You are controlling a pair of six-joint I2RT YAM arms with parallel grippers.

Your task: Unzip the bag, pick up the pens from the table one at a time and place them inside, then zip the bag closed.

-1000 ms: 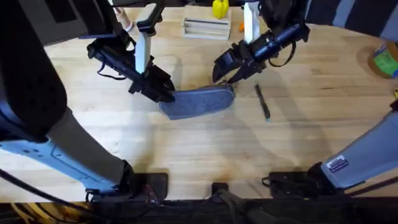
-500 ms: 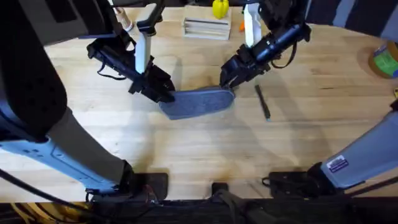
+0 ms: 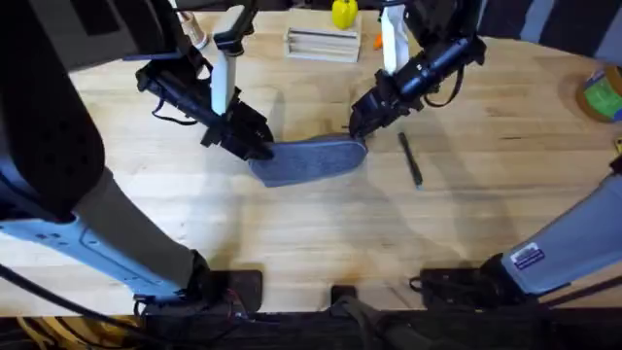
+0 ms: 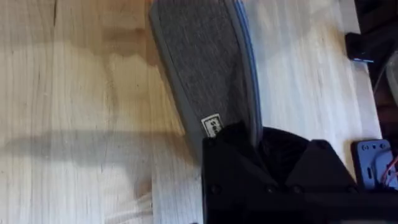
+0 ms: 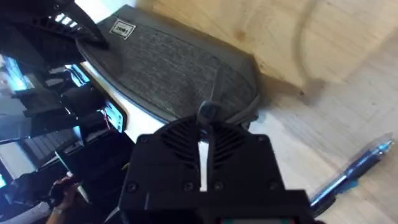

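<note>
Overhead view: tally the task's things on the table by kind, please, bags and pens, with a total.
Bags: 1, the blue-grey bag, with the left gripper at one end and the right gripper at the other.
Pens: 1, the black pen lying on the table beside the bag.
Total: 2.

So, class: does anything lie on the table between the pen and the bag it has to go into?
Nothing visible does. The pen lies on bare table just beside the bag. The right hand is at the bag's near end, by the zipper, and the bag looks zipped shut.
</note>
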